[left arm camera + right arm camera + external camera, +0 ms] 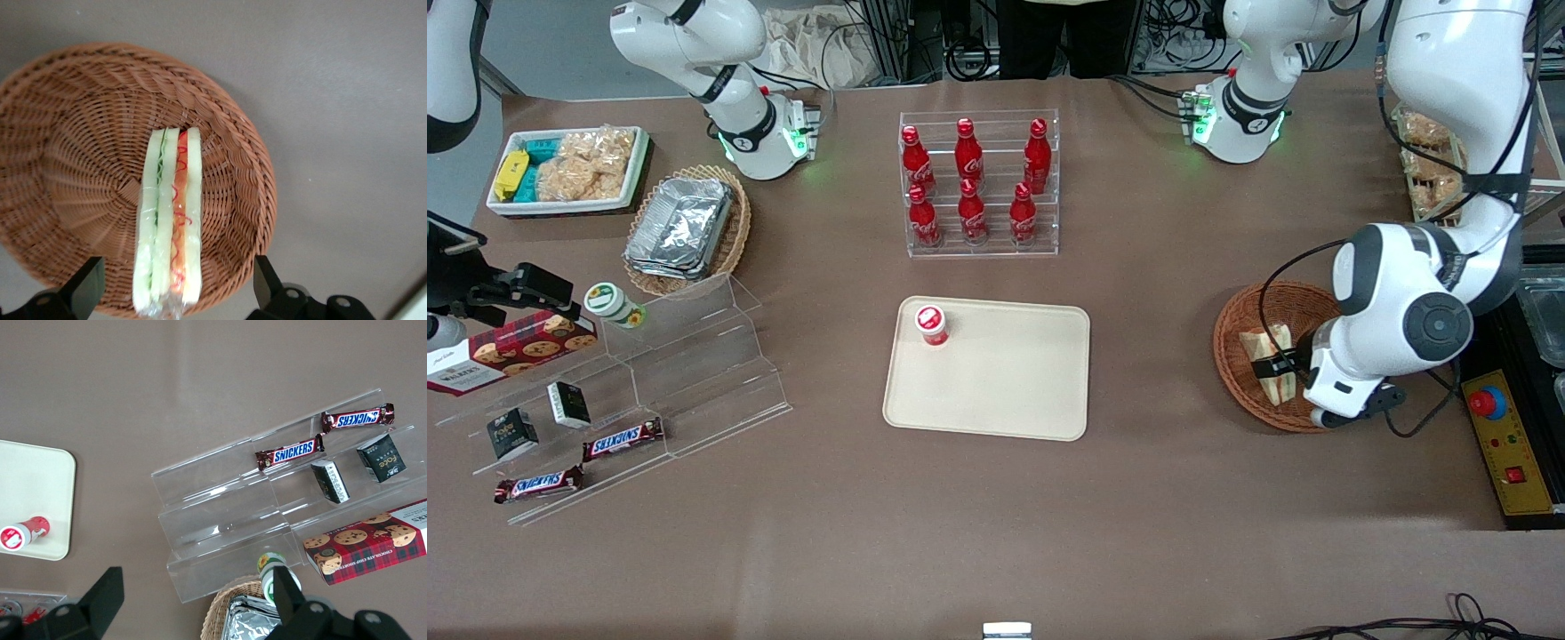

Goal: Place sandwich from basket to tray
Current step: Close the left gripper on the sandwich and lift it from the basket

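Pincer (175,293) wide open, straddling the sandwich (168,220) in the basket (73,133), gripping nothing yet. Tray (1005,382) off toward 9 o'clock. Could squash the soft bread or snag the wicker rim if closed too low.

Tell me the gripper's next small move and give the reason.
Probably lower and close. The gripper hangs open over the basket, its fingers on either side of the sandwich, which stands on edge inside. The tray waits with a red-capped cup on it.
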Motion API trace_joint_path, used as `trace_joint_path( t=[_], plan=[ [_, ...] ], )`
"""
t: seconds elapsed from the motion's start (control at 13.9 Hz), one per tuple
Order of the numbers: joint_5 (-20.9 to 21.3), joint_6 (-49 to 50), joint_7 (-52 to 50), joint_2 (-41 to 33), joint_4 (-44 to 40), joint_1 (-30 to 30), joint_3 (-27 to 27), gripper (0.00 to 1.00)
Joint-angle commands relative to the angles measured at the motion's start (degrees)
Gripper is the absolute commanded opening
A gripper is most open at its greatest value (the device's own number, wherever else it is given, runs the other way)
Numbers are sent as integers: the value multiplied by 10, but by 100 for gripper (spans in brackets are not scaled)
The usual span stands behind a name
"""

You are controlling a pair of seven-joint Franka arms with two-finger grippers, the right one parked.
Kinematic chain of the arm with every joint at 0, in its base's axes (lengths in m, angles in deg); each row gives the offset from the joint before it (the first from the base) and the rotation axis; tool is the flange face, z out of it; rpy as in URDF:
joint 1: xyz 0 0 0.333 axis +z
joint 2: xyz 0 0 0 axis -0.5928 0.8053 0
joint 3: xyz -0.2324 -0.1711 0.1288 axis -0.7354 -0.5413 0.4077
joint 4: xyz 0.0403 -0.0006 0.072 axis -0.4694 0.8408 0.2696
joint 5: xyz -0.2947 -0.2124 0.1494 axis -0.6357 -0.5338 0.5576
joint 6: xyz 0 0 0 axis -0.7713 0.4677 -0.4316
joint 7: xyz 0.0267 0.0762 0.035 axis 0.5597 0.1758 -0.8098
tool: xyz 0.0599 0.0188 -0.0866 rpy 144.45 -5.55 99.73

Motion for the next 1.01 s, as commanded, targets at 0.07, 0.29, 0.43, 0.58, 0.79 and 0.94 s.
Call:
trace_joint_path(
  t=[0.07,0.29,0.43,0.58,0.79,0.94],
  plan=[
    [-8,-77,-14,-7,67,7,-3,100],
    [-8,-100,-14,-7,90,10,-2,100],
    [-7,-102,-13,-7,93,10,-2,92],
    [-6,-100,-13,-8,94,10,-2,65],
    [-3,-98,-11,-9,94,10,-2,47],
    [-1,-93,-4,-16,91,10,-2,47]
  ],
)
